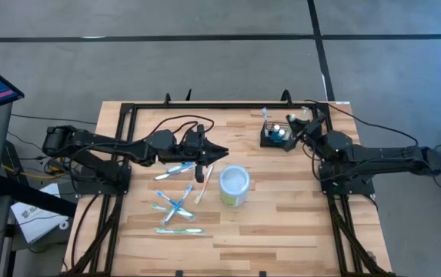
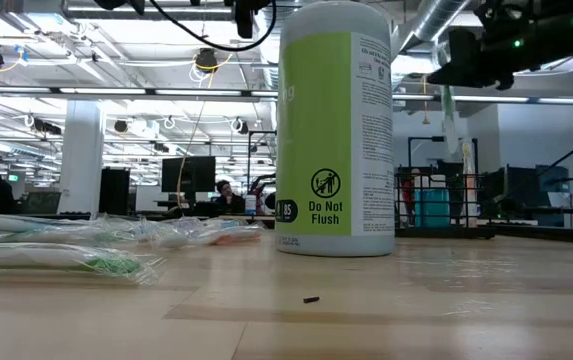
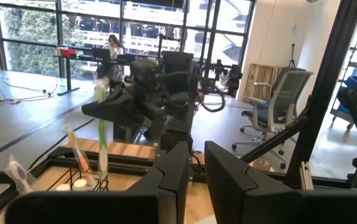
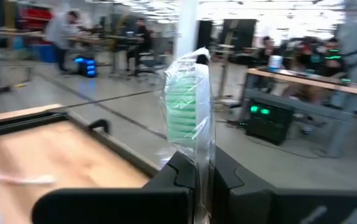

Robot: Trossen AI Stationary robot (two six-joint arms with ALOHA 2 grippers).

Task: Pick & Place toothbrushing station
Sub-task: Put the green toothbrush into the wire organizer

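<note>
The toothbrushing station, a small black wire-mesh basket (image 1: 275, 139), stands on the table at the far right. Toothbrushes stand upright in it; it also shows in the left wrist view (image 3: 81, 182). My right gripper (image 1: 292, 127) hovers just right of it, shut on a plastic-wrapped toothbrush with green bristles (image 4: 187, 106). In the left wrist view this toothbrush (image 3: 102, 140) hangs upright over the basket. My left gripper (image 1: 205, 152) is slightly open and empty, above loose wrapped toothbrushes (image 1: 178, 196) near the table's middle. My right gripper pinches the wrapped toothbrush between its two fingers, on the wrapper just below the bristle head (image 4: 198, 163). The green head stands out past the fingertips. The toothbrush is upright, lifted off the table, and its lower end (image 3: 104, 167) reaches down toward the basket.
A white-and-green round canister (image 1: 234, 186) stands near the table's middle, large in the low view (image 2: 334, 130). Several wrapped toothbrushes lie to its left (image 2: 86, 245). A black frame (image 1: 220, 106) runs along the far edge.
</note>
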